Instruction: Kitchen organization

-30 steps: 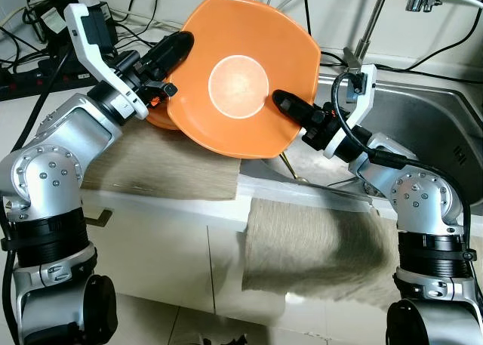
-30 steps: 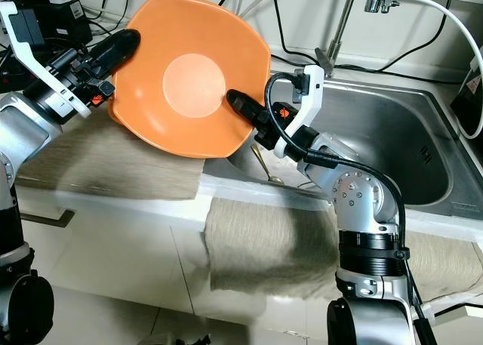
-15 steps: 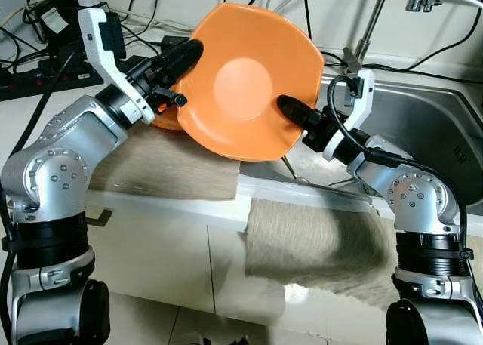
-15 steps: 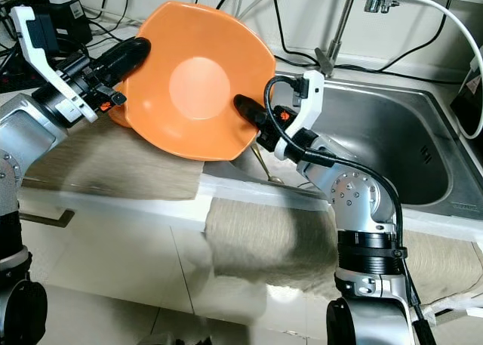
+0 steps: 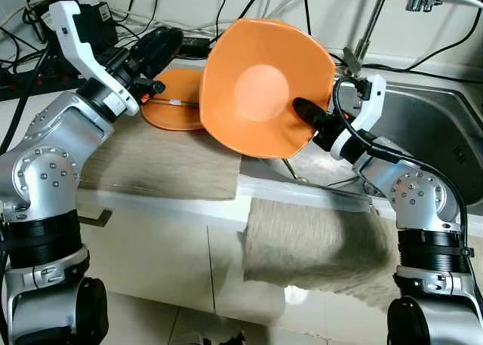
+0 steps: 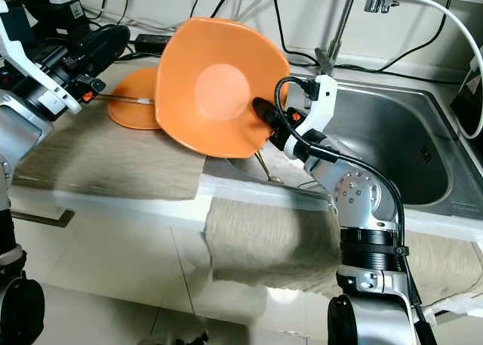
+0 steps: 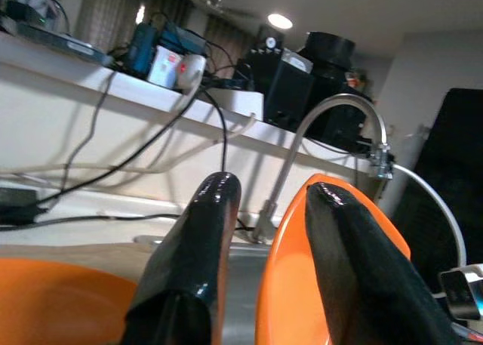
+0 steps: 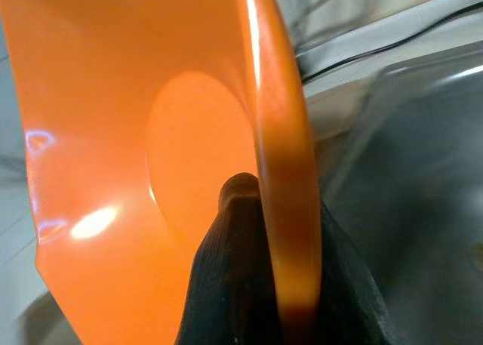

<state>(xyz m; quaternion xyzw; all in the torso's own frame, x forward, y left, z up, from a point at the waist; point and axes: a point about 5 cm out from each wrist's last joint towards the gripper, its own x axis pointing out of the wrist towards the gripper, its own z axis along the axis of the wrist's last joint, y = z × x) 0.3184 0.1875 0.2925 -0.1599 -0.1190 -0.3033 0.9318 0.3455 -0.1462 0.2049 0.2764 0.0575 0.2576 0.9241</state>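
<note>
Over sink (image 5: 423,126) edge: orange bowl (image 5: 260,88) pinched by R end effector (image 5: 306,112)

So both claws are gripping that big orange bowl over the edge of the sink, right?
Not both. The right claw alone pinches the orange bowl by its rim; the left eye view shows the left claw apart from it, above the orange plate.

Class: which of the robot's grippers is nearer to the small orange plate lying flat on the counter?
Left. The left gripper hovers just above the small orange plate; the right gripper clamps the big orange bowl beside it.
</note>
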